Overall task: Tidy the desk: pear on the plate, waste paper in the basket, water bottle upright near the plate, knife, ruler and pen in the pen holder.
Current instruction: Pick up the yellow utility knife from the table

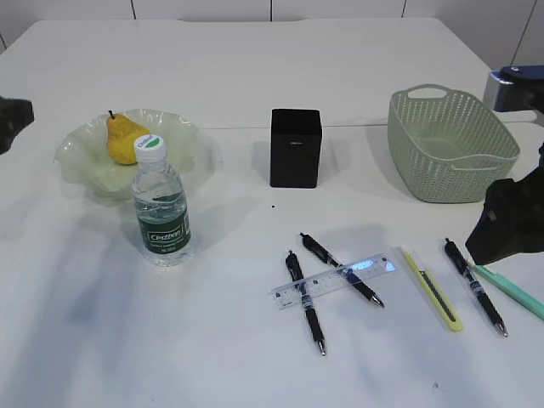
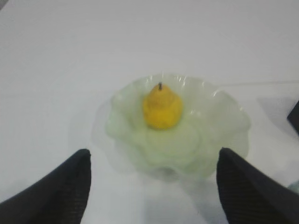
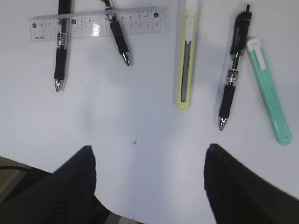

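Observation:
The yellow pear (image 1: 125, 138) (image 2: 161, 107) lies on the green ruffled plate (image 1: 76, 161) (image 2: 205, 126). The water bottle (image 1: 160, 204) stands upright just in front of it. My left gripper (image 2: 153, 161) hangs open and empty short of the plate. The clear ruler (image 1: 333, 278) (image 3: 140, 21) lies across two black pens (image 3: 60, 46). To their right lie the yellow knife (image 1: 432, 287) (image 3: 187, 60) and a third pen (image 3: 232, 70). My right gripper (image 3: 148, 158) is open over bare desk near them. The black pen holder (image 1: 295, 148) and green basket (image 1: 450, 140) stand behind. No waste paper is in view.
A mint-green knife (image 1: 510, 291) (image 3: 268, 93) lies at the far right beside the third black pen. The desk's near edge shows under the right gripper in the right wrist view. White desk (image 1: 212, 340) stretches in front of the bottle.

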